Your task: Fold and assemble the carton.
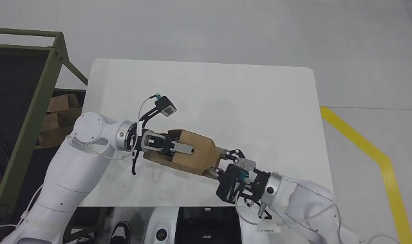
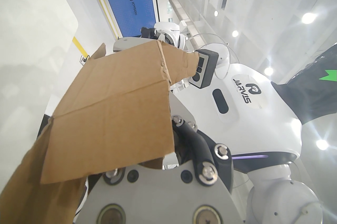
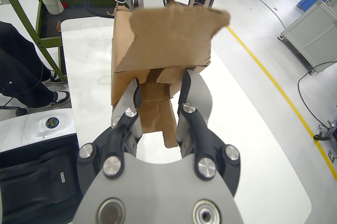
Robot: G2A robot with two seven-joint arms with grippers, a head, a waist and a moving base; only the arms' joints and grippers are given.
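Low in the top view's middle, the carton (image 1: 196,154) sits between our released right gripper (image 3: 162,79) and left gripper (image 1: 182,147), which pinches the cardboard, so its loose flap (image 3: 158,114) may spring back or tear.

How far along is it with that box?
Partway. The carton already stands open as a box shape. The left gripper is at one end, the right gripper at the other, fingers spread around a loose flap. Left to do: that end's flaps hang unfolded, so it isn't closed.
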